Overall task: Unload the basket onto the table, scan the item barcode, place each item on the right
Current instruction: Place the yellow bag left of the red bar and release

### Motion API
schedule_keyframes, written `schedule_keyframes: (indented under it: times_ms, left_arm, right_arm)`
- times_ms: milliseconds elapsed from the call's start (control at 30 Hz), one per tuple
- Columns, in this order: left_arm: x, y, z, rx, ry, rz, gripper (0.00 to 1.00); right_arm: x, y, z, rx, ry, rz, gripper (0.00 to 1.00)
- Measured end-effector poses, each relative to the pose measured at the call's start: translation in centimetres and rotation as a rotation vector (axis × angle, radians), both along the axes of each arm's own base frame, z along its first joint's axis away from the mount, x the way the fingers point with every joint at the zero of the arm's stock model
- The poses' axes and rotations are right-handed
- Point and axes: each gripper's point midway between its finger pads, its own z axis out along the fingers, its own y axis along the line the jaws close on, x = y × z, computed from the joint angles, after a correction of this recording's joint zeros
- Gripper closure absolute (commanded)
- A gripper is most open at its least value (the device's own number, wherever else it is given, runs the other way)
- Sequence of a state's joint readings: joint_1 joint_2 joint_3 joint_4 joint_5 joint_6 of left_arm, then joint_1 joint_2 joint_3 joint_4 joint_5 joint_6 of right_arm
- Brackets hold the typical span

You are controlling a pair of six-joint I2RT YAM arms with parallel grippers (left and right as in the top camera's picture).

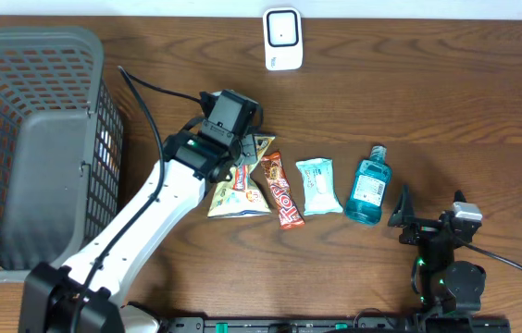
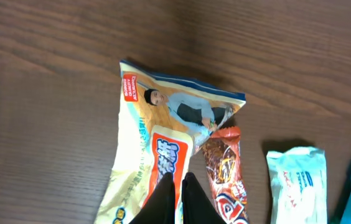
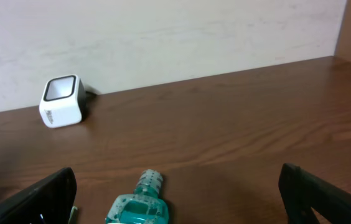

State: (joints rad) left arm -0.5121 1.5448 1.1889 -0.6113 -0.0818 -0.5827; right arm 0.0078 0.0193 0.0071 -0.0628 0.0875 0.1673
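Hovering over the snack pouch (image 2: 157, 143), my left jaws are pressed shut, tips well above its printed face. Whether any film is caught between them I cannot tell. The pouch lies flat on the bench (image 2: 38, 93), with the chocolate bar (image 2: 225, 180) touching its side and the scanner (image 1: 282, 39) well beyond its top edge. My right jaws stand wide and empty, well apart from the pouch on that same side. I judge this the pick-up step: next I need a sure hold on the pouch, then a lift and a turn to face its barcode toward the scanner.

The left arm (image 1: 150, 208) hides the snack bag's (image 1: 241, 200) upper half from overhead.
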Motion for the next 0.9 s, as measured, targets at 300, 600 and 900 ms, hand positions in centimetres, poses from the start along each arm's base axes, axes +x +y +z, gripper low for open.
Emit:
schedule_keyframes:
  times_ms: [300,600,900]
  left_arm:
    - [-0.1,-0.7,-8.5,0.015,0.177,0.075,0.92]
    - [1.2,-5.3,-13.1,-0.176,0.267,0.011,0.93]
    - [-0.7,-3.9,-12.8,-0.145,0.354,0.008,0.93]
  right_arm:
    - [0.0,0.0,0.0,0.000,0.000,0.000,0.01]
    - [0.0,0.0,0.0,0.000,0.000,0.000,0.01]
    - [0.0,0.0,0.0,0.000,0.000,0.000,0.01]
